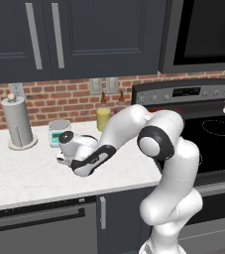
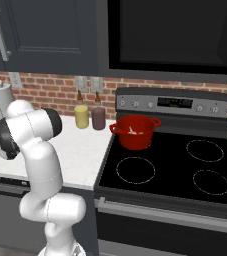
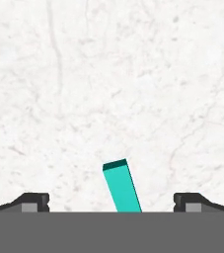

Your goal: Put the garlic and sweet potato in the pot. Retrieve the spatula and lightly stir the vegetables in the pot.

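No readable text anywhere. The stove's control panel (image 2: 175, 103) has a dark display strip, too blurred to make out characters. The small white appliance (image 1: 59, 133) on the counter (image 1: 29, 168) has a greenish screen, nothing legible on it. Jars, bottles and cabinets carry no labels I can read.

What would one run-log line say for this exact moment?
claw: open, over white counter | spatula: teal handle end between fingertips, ungrasped | pot: on stove, something pale inside
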